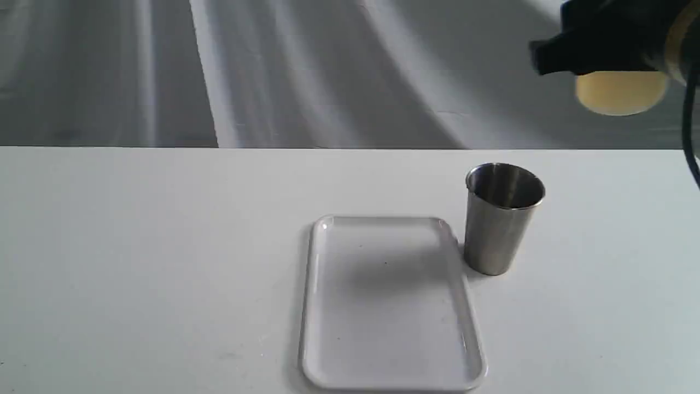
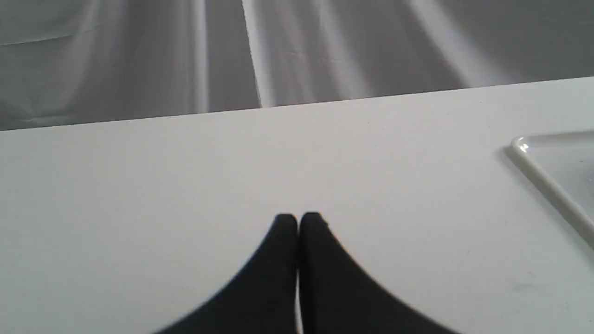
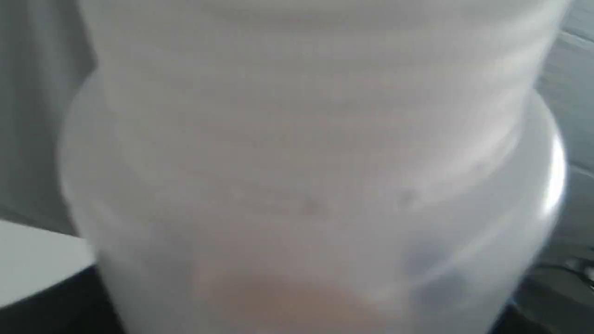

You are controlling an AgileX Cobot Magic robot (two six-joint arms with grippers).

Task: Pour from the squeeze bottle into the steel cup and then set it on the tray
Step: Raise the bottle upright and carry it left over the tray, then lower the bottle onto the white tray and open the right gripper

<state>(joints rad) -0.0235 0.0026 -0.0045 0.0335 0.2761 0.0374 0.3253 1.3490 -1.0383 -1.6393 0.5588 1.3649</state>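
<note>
The squeeze bottle [image 1: 620,93] hangs high at the far right, well above the table, and only its rounded amber-tinted end shows below my right gripper [image 1: 596,52], which is shut on it. In the right wrist view the bottle's translucent wall [image 3: 315,176] fills the blurred picture; the nozzle is out of view. The steel cup [image 1: 503,219] stands upright and open on the table, below and left of the bottle, just beside the tray's far right corner. The white tray [image 1: 309,306] lies flat with nothing on it. My left gripper [image 2: 298,218] is shut over bare table, holding nothing.
The white table ends at a grey draped cloth backdrop [image 1: 328,71]. A corner of the tray's rim [image 2: 543,178] shows in the left wrist view, off to the side of the left gripper. A dark cable [image 1: 690,126] hangs from the right arm.
</note>
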